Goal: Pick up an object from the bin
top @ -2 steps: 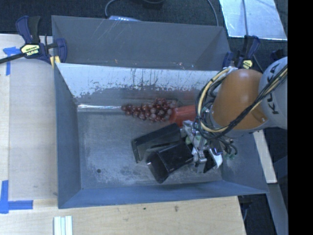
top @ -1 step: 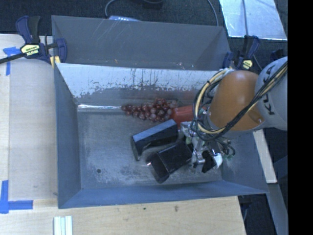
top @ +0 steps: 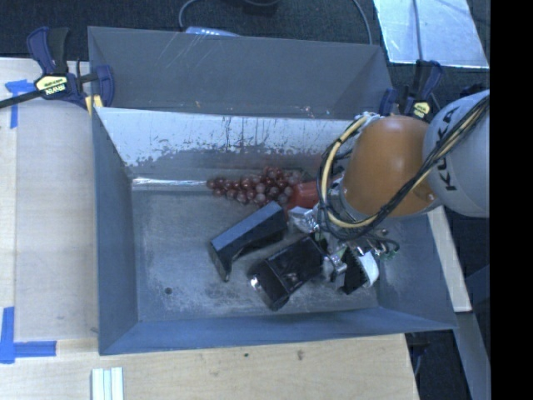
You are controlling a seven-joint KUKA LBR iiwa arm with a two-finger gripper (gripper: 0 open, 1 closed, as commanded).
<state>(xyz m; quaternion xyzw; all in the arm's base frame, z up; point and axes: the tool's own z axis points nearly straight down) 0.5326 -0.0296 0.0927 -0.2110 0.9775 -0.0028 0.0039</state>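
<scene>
My gripper is low in the bin's right half, partly hidden under the arm's orange cover. Its metal body sits at the right end of one black boxy finger. Just right of the gripper lies a small black and white thing. Its other finger, long and dark blue-grey, slants to the left, near the black finger's upper corner. Behind the gripper is a bunch of dark red grapes by the back wall.
The arm reaches in over the bin's right wall, and its orange cover and cables hang above the right back corner. The bin's left half shows bare scuffed floor. A red piece lies at the grapes' right end.
</scene>
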